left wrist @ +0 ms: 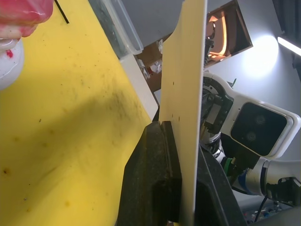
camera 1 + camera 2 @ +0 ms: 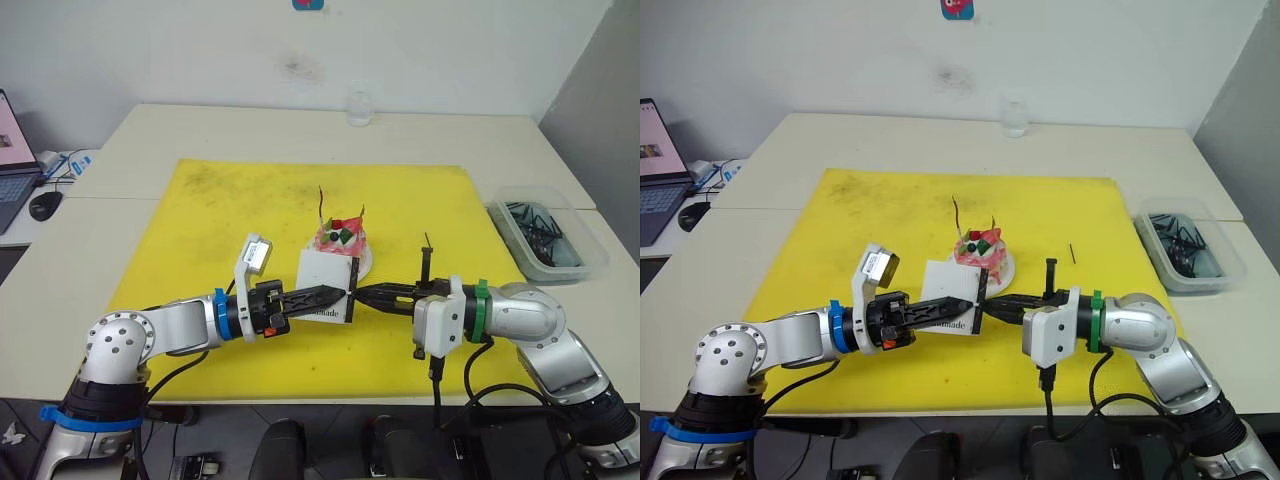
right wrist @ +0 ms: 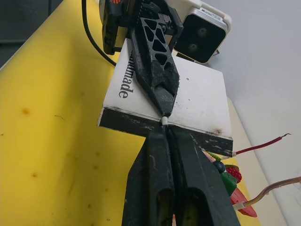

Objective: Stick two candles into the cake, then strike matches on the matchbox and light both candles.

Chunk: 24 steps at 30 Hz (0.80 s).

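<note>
The left gripper (image 2: 338,294) clamps the matchbox (image 2: 326,286), held tilted, broad face up, its black strip facing the right gripper (image 2: 362,295). That gripper's fingers are pressed shut on a match (image 3: 164,121), whose pale tip pokes out touching the strip, in line with the fingers.

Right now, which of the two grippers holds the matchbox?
The left gripper: it clamps the white matchbox tilted, broad face up; the right gripper, shut, holds a match to its black strip.

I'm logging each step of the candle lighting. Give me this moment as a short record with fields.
candles: two standing in the cake
matchbox: held tilted, broad face up, by left gripper, strip side toward the right arm
right gripper: fingers shut, tips against the black strip
match: white tip at the strip
flame: none seen
spare match: lying on yellow mat
</note>
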Each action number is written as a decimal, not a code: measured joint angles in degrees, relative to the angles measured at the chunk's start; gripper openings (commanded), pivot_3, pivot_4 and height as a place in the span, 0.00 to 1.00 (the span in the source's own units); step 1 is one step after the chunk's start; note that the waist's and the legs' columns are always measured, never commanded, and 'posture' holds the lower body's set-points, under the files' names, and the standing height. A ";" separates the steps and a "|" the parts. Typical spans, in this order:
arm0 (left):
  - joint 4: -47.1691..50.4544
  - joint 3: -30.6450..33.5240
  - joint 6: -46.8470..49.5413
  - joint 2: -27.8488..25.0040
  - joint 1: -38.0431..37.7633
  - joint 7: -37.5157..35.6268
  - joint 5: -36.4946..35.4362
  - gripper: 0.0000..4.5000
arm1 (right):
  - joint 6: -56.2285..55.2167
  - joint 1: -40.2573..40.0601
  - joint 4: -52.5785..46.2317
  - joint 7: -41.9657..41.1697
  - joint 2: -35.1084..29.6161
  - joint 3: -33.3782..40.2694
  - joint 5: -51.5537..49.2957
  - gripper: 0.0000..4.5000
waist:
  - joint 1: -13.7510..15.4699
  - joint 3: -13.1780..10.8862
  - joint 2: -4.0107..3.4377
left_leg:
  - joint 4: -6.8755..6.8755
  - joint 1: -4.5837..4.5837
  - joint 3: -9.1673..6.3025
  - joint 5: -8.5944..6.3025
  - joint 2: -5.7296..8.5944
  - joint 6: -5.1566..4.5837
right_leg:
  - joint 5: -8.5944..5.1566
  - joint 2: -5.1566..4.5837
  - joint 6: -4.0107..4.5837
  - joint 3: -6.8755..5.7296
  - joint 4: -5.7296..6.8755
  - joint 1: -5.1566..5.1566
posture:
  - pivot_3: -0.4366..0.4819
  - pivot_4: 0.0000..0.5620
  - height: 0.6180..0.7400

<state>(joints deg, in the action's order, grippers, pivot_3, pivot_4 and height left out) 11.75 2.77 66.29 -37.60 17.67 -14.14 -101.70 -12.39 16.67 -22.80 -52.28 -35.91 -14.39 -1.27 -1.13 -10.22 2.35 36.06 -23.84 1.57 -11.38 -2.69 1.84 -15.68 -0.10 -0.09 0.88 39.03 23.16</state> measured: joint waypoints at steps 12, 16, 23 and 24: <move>0.98 -0.13 -0.01 -0.09 -0.02 -1.52 0.88 0.00 | 0.56 -3.20 -2.52 -0.14 -2.87 2.51 -3.33 0.00 | 0.15 0.00 0.00 | 0.00 0.02 -0.02 0.00 0.00 0.00 | 0.00 0.01 0.00 -0.02 0.03 0.00 | 0.48 0.27 1.00; 0.97 -0.13 -0.01 -0.09 -0.02 -1.65 1.43 0.00 | 0.89 -3.18 -2.53 -0.01 -2.48 2.48 -3.25 0.00 | 0.15 0.00 0.00 | 0.00 0.01 0.01 0.00 0.00 0.00 | 0.00 0.01 0.00 0.01 0.01 0.00 | 0.48 0.27 1.00; 0.98 -0.14 -0.01 -0.08 -0.01 -1.67 1.48 0.00 | 0.95 -3.00 -2.53 0.01 -1.87 1.82 -2.15 0.00 | 0.15 0.00 0.00 | 0.00 0.02 0.00 0.00 0.00 0.00 | 0.00 0.01 0.00 -0.01 0.02 0.00 | 0.48 0.27 1.00; 0.98 -0.13 -0.01 -0.08 -0.02 -1.67 1.48 0.00 | 0.95 -2.96 -2.52 0.01 -1.80 1.72 -2.01 0.00 | 0.15 0.00 0.00 | 0.00 0.02 -0.01 0.00 0.00 0.00 | 0.00 0.01 0.00 -0.01 0.02 0.00 | 0.48 0.27 1.00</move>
<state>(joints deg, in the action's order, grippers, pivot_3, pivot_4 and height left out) 12.73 2.63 66.29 -37.69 17.66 -15.81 -100.22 -11.45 13.71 -25.32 -52.26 -37.71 -12.67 -3.29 -0.98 -10.22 2.35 36.06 -23.83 1.56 -11.38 -2.69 1.84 -15.68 -0.09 -0.09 0.88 39.05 23.16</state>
